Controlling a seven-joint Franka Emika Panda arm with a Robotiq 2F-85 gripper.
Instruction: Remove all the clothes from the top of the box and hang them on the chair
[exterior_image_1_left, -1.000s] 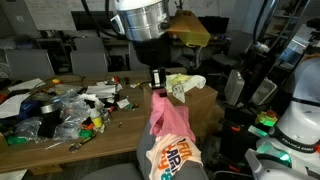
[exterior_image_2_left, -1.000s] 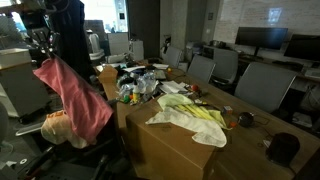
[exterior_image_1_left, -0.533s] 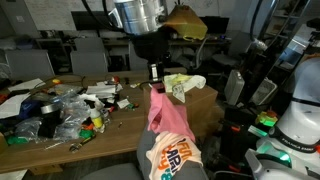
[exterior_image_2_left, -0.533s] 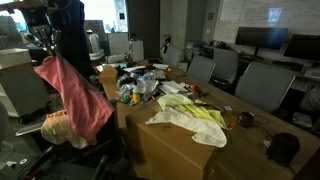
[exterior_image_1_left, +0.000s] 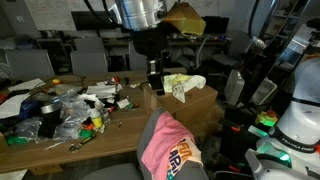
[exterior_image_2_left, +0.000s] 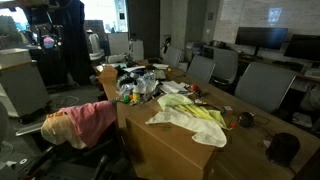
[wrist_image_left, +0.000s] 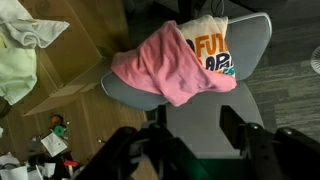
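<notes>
We note that the pink cloth (exterior_image_1_left: 165, 140) has dropped from the gripper (exterior_image_1_left: 153, 80) and now lies draped over the chair (wrist_image_left: 200, 115). The jaws stand spread and empty. Pale clothes (exterior_image_2_left: 190, 118) remain on the box (exterior_image_2_left: 165, 150); we judge these the next pick.

Cloth (wrist_image_left: 165, 68) on chair (wrist_image_left: 215, 110), box (exterior_image_2_left: 185, 145) beside

Top centre: arm (exterior_image_1_left: 138, 12), silver-grey cylindrical seg. w/ black housing beneath. Below it: gripper (exterior_image_1_left: 154, 74), black, small pale mark on body. Wrist view, bottom edge: same gripper (wrist_image_left: 190, 150), two blocky matte-black fingers (wrist_image_left: 243, 140), dark body btwn.
</notes>
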